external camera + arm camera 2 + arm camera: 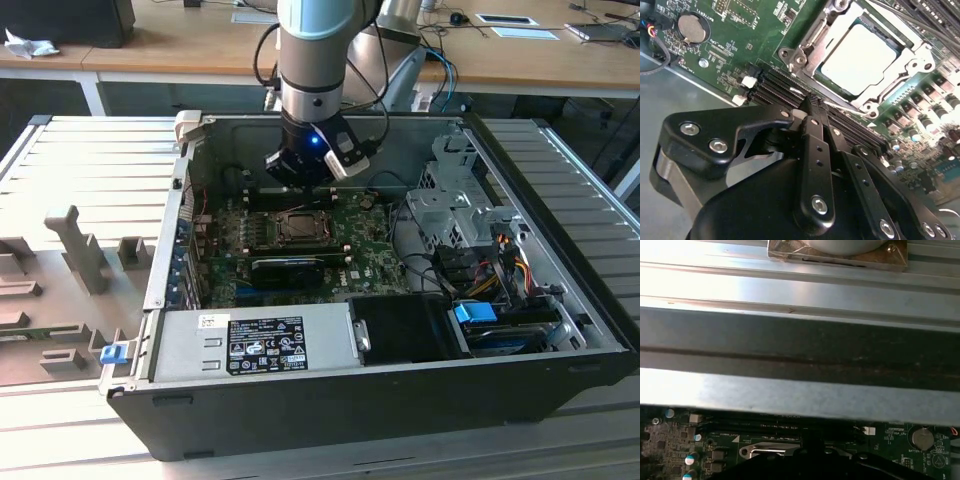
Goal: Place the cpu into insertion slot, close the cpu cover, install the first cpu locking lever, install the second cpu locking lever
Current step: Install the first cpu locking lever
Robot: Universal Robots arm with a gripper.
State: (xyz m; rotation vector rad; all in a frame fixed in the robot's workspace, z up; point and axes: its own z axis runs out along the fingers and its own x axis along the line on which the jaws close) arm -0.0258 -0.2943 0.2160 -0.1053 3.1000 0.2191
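Observation:
The cpu (860, 57) lies flat in the insertion slot (297, 228), its pale face showing through the open centre of the cpu cover (912, 67). The silvery cover lies down around the chip. A thin metal locking lever (840, 106) runs along the socket's edge closest to my fingertips. My gripper (809, 102) hangs just above the board beside that edge, over the black memory slots (775, 82). Its fingers are shut together with nothing between them. In the exterior view my gripper (298, 175) is inside the case, just behind the socket.
The green motherboard (740, 30) carries a coin battery (691, 27). The open computer case holds a grey power supply (260, 340) in front, and a drive cage (455, 200) and cables on the exterior view's right. The case wall (800, 340) stands close to the arm.

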